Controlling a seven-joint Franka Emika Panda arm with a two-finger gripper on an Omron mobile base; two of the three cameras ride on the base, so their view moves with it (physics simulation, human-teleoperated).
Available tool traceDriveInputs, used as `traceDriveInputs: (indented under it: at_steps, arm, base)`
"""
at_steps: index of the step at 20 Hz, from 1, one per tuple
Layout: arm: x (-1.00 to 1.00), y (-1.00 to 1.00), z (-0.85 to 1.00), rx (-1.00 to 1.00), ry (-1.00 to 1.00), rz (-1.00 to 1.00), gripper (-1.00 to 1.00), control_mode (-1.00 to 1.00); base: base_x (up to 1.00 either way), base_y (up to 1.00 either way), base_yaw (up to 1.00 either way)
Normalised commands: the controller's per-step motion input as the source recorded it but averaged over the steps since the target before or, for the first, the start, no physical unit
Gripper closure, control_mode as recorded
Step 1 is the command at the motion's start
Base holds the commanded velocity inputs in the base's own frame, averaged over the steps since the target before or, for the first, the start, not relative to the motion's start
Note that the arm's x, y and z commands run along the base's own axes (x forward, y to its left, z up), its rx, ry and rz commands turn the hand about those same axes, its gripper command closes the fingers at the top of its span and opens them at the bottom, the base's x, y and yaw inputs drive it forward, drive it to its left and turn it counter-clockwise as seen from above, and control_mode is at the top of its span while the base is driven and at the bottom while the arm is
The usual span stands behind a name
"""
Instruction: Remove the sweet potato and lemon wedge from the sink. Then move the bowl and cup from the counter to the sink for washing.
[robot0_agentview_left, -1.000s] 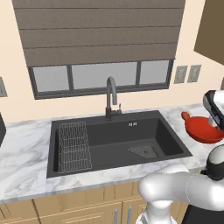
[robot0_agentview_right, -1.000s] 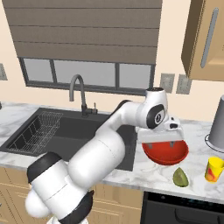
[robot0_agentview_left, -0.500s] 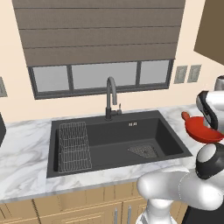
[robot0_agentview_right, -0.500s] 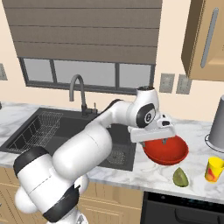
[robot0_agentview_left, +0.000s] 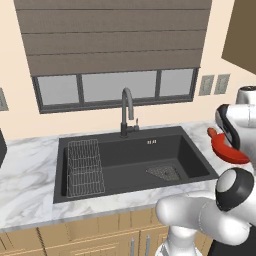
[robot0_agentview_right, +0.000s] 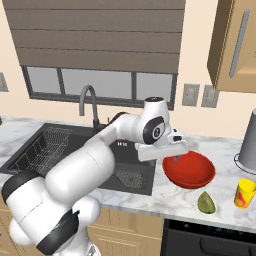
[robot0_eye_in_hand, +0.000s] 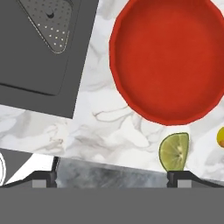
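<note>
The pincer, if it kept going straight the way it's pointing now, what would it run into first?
Most likely bare marble counter. The open pincer points down at the strip between the sink and the bowl. The bowl's rim and the lemon wedge lie just off that line, though depth is unclear.

Glossy white arm of rounded segments, with dark grey discs capping its joints.

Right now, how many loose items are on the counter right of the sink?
3: red bowl nearest the sink, lemon wedge in front of it, yellow cup farthest right. Arm may hide more.
</note>
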Motion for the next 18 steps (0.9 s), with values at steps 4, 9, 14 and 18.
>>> traceDriveInputs:
  at_steps: [4,9,14,18]
  arm:
    - [0.03,0.28,-0.06,0.00,-0.05,0.01,-1.00,-1.00]
    - [0.09,0.19,-0.12,0.00,-0.04,0.00,-1.00,-1.00]
    - [0.17,0.13,-0.14,0.00,0.00,0.00,-1.00,-1.00]
    - [0.23,0.06,-0.16,-0.01,0.00,0.00,-1.00,-1.00]
  base:
    - [0.00,0.00,0.00]
    - [0.00,0.00,0.00]
    - [0.00,0.00,0.00]
    - [0.00,0.00,0.00]
